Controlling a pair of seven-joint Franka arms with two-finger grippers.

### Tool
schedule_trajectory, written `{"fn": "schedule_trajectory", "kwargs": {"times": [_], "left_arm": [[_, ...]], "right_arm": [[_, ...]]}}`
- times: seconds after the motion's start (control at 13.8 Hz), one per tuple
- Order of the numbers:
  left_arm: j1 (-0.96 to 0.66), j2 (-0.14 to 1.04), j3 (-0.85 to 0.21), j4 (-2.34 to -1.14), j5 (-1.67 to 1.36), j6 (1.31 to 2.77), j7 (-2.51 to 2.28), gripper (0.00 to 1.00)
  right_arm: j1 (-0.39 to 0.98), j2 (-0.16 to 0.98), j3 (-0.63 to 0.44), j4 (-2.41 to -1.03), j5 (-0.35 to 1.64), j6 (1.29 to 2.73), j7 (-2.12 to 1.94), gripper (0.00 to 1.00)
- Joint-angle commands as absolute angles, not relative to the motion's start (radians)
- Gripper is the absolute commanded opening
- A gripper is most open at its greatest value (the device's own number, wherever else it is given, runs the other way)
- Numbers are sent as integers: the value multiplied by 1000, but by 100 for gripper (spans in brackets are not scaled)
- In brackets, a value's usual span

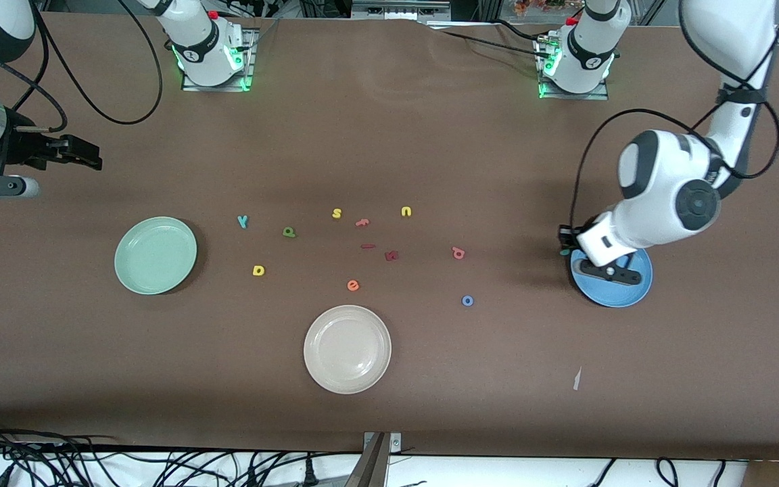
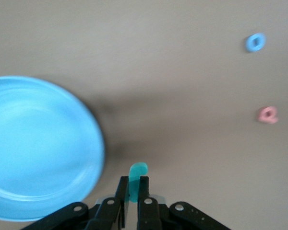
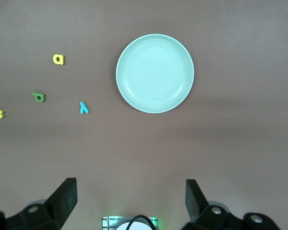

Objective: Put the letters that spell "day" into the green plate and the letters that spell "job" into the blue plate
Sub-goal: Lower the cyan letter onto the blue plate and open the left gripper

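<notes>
You are mid-delivery of the first "job" letter: your left pincer (image 2: 133, 191) is clamped on the small teal j (image 2: 136, 173), hanging just beside the rim of the blue plate (image 2: 33, 148) at the left arm's end of the worktop. By my reading, the next move calls for a short shift over the plate's middle before you let go.

The blue ring-shaped o (image 1: 467, 301) and salmon b (image 1: 458, 253) lie flat on the worktop (image 1: 389, 392), toward its middle. The yellow a (image 1: 258, 270), dark green d (image 1: 289, 232) and teal y (image 1: 243, 221) lie near the empty green plate (image 1: 155, 255).

Your right pincer (image 1: 92, 157) waits with jaws wide, holding nothing.

The letters look soft and matte; the plates smooth and glossy.
</notes>
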State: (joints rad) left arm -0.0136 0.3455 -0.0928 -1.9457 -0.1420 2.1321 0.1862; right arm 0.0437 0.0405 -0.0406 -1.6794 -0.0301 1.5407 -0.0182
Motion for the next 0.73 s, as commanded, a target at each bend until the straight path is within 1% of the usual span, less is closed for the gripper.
{"fn": "schedule_trajectory", "kwargs": {"times": [0.0,0.15,0.29,0.58,0.65], "left_arm": [[29,314,-107,-2014,-54,2135,241,0],[28,321,-91,-2051,-48,2183,239,0],[28,325,-83,-2110,-48,2282,242,0],[28,330,-83,-2114,-37,2292,242,0],[28,330,-83,-2112,-26,2292,242,5]], "right_arm": [[40,34,-41,-1677,-12,1526,-26,100],[40,34,-41,-1677,-11,1526,-26,100],[40,34,-41,-1677,-11,1526,-20,100],[44,35,-37,-1678,-11,1513,-20,100],[48,37,-34,-1678,-11,1517,-21,100]]}}
